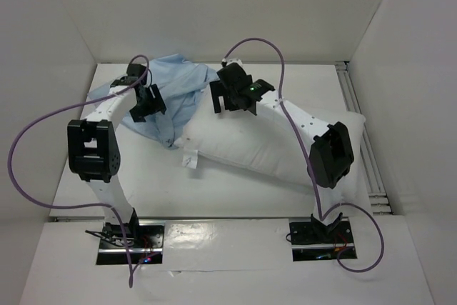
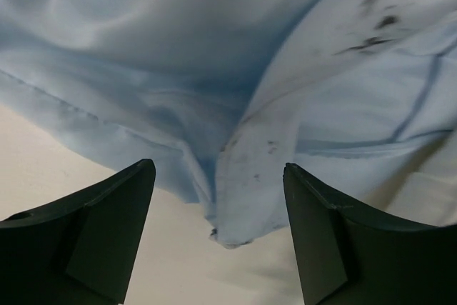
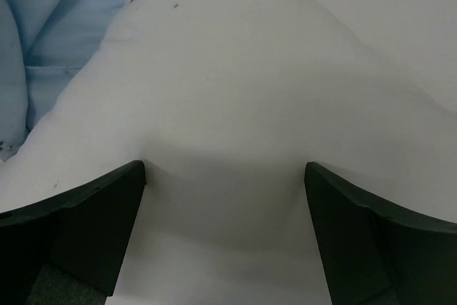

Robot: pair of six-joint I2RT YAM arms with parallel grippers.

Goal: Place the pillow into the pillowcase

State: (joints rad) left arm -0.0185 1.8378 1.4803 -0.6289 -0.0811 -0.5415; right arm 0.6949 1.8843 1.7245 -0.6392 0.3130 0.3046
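At the left of the surface [image 1: 214, 201], toward its far edge, the pillowcase [image 1: 178, 91] lies crumpled in a loose heap. The left gripper [image 2: 218, 166] hovers just over it with its jaws spread wide and nothing between them. From the left wrist, a limp fold of blue cloth points down between the fingers, with a stitched seam off to the right.

Further right, the pillow [image 1: 264, 144] lies slantwise across the middle. Its left end touches the pillowcase, and none of it appears to be inside. The right gripper [image 3: 225, 166] sits above that end, also wide open and holding nothing, with the pillow's broad white face lying below its fingers.

By my reading, the step in hand is taking hold afresh, since insertion has not begun. Next, the left gripper needs a single layer at the open mouth of the case, and I cannot tell which edge that is. The right gripper then needs a firm pinch on the pillow's corner to feed it in.
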